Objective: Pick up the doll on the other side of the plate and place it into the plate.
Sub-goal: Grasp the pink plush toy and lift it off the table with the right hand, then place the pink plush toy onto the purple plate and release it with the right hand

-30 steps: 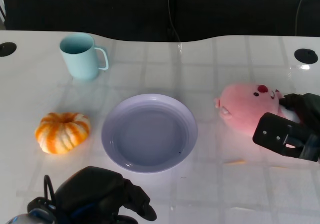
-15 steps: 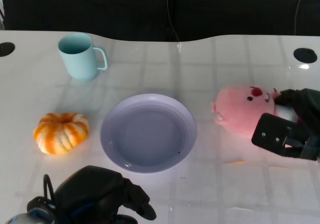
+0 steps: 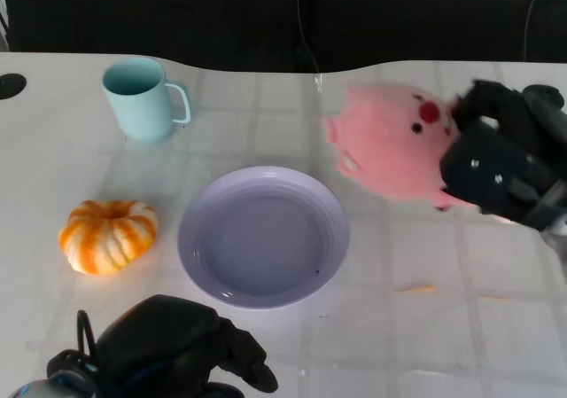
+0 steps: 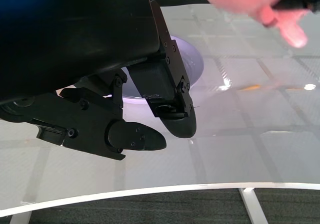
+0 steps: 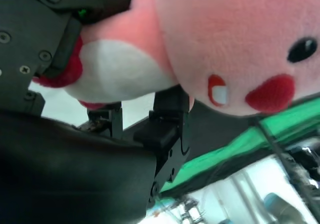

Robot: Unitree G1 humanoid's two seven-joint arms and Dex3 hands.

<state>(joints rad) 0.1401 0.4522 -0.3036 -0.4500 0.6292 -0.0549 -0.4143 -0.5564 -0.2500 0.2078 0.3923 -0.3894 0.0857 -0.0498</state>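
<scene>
Doll first: from my seat, nearest the camera my left hand (image 3: 182, 349) sits low at the table's (image 3: 425, 345) front edge, fingers curled in, holding nothing. Beyond it lies the lavender plate (image 3: 263, 236), with an orange pumpkin (image 3: 110, 235) to its left. Farther back right, my right hand (image 3: 503, 167) grips the pink doll (image 3: 390, 146), lifted above the table just beside the plate's far right rim. Farthest stands a blue mug (image 3: 142, 99).

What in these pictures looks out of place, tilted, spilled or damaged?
Nothing looks spilled or damaged. The pink doll is tilted, but only because the right hand grips it off the table. The plate lies flat with nothing in it, the mug stands upright and the toy pumpkin sits beside the plate.
</scene>
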